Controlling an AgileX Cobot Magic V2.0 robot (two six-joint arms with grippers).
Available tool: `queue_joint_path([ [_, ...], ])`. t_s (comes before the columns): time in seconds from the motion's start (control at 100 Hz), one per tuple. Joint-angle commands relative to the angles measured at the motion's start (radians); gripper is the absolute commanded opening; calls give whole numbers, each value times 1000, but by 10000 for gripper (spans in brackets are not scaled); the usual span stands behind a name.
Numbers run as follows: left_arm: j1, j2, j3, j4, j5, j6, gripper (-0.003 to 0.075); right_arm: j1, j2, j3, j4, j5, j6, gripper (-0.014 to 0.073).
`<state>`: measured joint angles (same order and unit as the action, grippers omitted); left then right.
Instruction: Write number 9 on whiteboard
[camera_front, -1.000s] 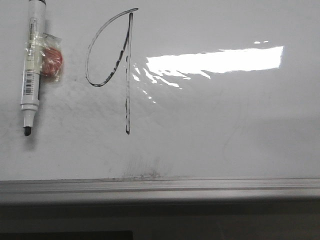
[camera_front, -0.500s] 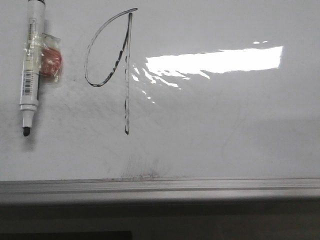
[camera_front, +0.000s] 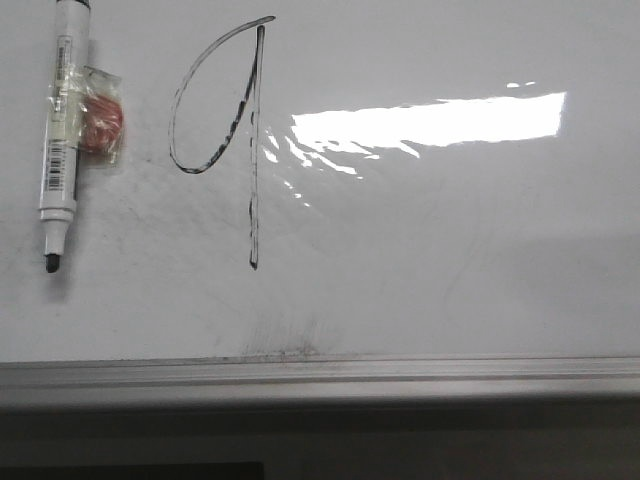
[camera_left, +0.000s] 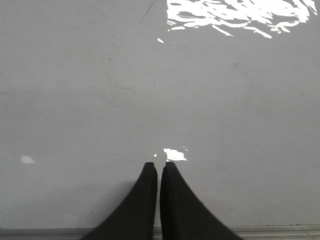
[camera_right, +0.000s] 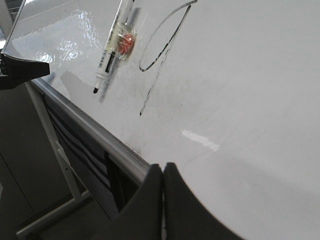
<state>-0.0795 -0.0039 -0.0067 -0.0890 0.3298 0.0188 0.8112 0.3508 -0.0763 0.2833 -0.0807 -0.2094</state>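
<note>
The number 9 (camera_front: 215, 120) is drawn in thin black line on the whiteboard (camera_front: 450, 250), left of its middle: a slanted loop and a long straight stem. It also shows in the right wrist view as the number 9 (camera_right: 162, 50) on the whiteboard (camera_right: 240, 100). My left gripper (camera_left: 159, 165) is shut and empty over bare whiteboard (camera_left: 100, 100). Shut and empty too, my right gripper (camera_right: 163, 166) hangs over the board's near edge. Neither gripper appears in the front view.
An uncapped white marker (camera_front: 62, 130) with a small red object taped to it (camera_front: 102, 122) lies on the board left of the figure; the marker (camera_right: 111, 52) shows in the right wrist view. A grey rail (camera_front: 320, 372) edges the board. Glare (camera_front: 430, 122) lies right of the figure.
</note>
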Motion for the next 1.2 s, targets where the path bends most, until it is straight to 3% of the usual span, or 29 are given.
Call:
queue_joint_path([
  [0.0,3,-28,41,-3,-44,0,-20,2,6,-26,-16,-74,-10,-63],
  [0.46,3,-28,41,-3,-44,0,-20,-34,6,-7,-39,-116,-10,-63],
  [0.61,3,-28,41,-3,-44,0,-20,-203,3,33,-127,-291,-10,-63],
  [0.75,3,-28,41,-3,-44,0,-20,-421,-41,48,-193,-339,31,-63],
  [0.88,3,-28,41,-3,-44,0,-20,-612,-117,100,-329,-332,200,-63],
  [0.98,3,-28,41,-3,-44,0,-20,-735,-195,99,-464,-176,323,-63],
  [1.19,3,-28,41,-3,-44,0,-20,-909,-284,99,-452,64,347,-63],
])
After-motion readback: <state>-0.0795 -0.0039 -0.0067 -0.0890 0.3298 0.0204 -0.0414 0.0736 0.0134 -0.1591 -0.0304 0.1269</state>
